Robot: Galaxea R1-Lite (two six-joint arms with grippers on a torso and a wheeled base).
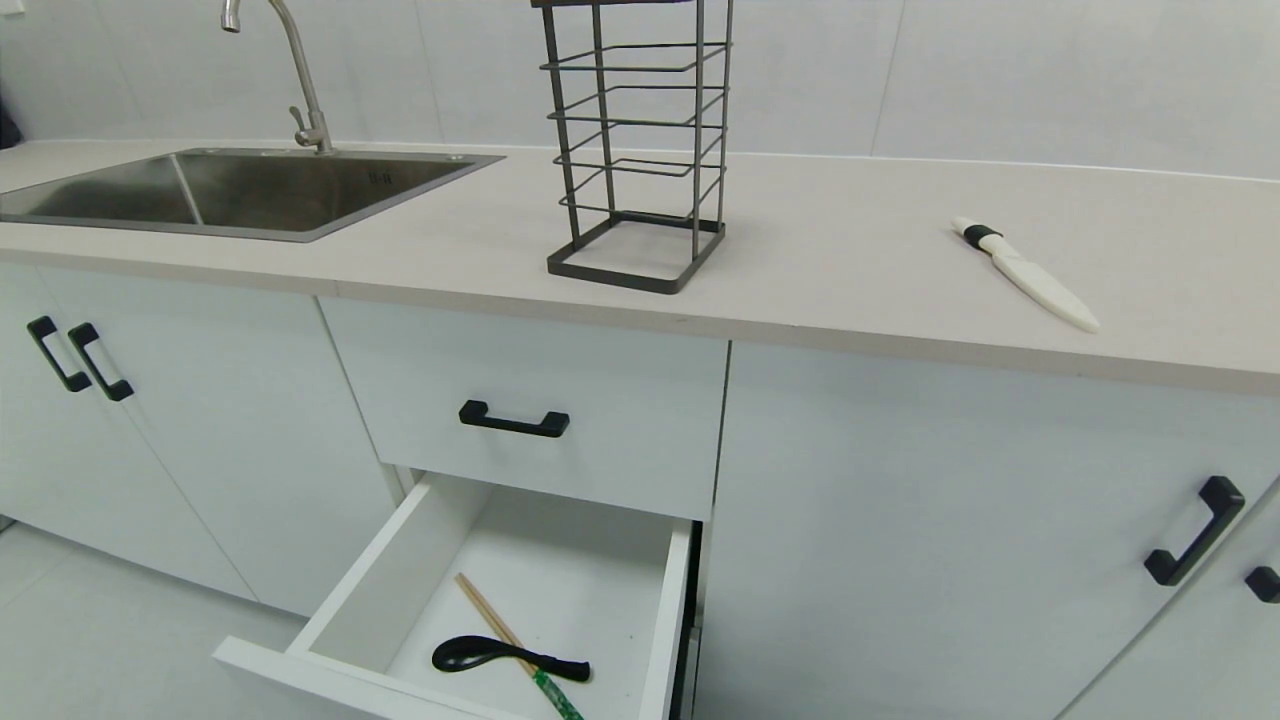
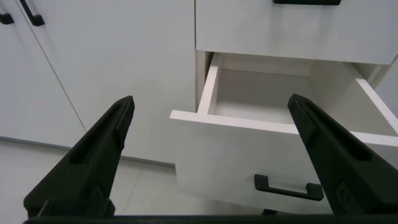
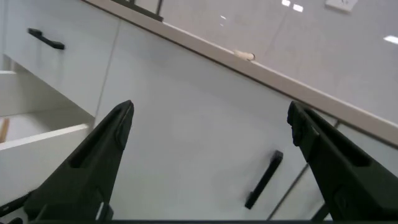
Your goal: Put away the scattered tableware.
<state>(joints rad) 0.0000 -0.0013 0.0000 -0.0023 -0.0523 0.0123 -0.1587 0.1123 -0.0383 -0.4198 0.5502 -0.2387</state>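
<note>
Head view has the piece left out: a white knife (image 1: 1022, 272), smooth, tapering to a rounded tip, with 1 black band near the handle end. It's lying flat on the matte beige countertop (image 1: 850, 250).

Right claw (image 3: 208, 109) is spread wide, 2 black wedge-shaped fingers with nothing between them. It faces a plain white cabinet door with a black bar handle (image 3: 263, 180). A pale end of the knife shows at the counter edge, well beyond and above that claw.

Left claw (image 2: 210, 101) is spread wide too, holding nothing. The open white drawer (image 2: 236, 155) sits near, straight ahead of it, flat front panel and black drawer handle (image 2: 288, 186) turned toward the claw.

What the head view adds is the drawer's inside: a glossy black spoon (image 1: 505, 655) lying across wooden chopsticks (image 1: 490, 612) with a green end.

Also on the counter, well apart from both claws: an upright dark wire rack (image 1: 638, 150) with a square base, and a stainless steel sink (image 1: 250, 190) with a curved metal faucet (image 1: 290, 70).
</note>
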